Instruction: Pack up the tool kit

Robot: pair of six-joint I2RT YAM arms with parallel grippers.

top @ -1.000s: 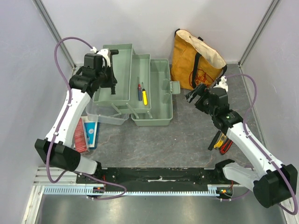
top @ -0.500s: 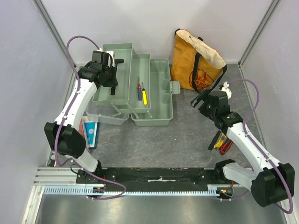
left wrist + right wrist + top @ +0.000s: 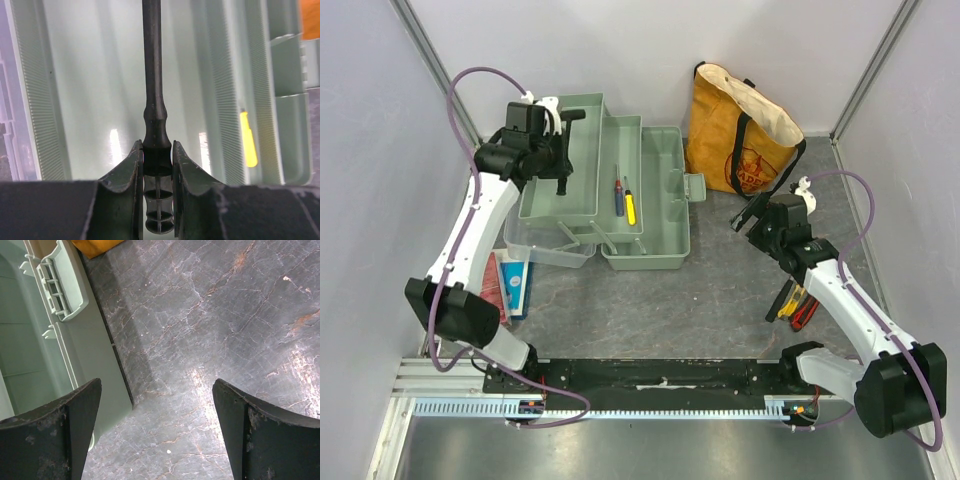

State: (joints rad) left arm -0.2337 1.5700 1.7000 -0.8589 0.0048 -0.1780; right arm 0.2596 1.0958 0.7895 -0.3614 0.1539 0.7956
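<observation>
The sage-green tool kit [image 3: 665,215] stands open at the back left, with its trays folded out. My left gripper [image 3: 561,152] hangs over the far-left tray [image 3: 582,135], shut on the handle of a slim black tool [image 3: 152,75] whose shaft points away across the tray floor; in the wrist view the left gripper [image 3: 158,155] pinches that handle. A dark-handled screwdriver [image 3: 617,197] and a yellow-handled one [image 3: 629,208] lie in the middle tray. My right gripper [image 3: 748,215] is open and empty above the table, right of the box; the right gripper [image 3: 156,382] has the box's wall [image 3: 75,365] at its left.
A mustard-yellow tote bag [image 3: 740,130] leans at the back right. Red and blue packets [image 3: 505,285] lie left of the clear lid [image 3: 545,250]. Several red, yellow and black-handled tools [image 3: 794,303] lie on the table, partly under my right arm.
My left gripper has shifted a little toward the back over the left tray, still holding the black tool. My right gripper has drawn slightly right, away from the box.
</observation>
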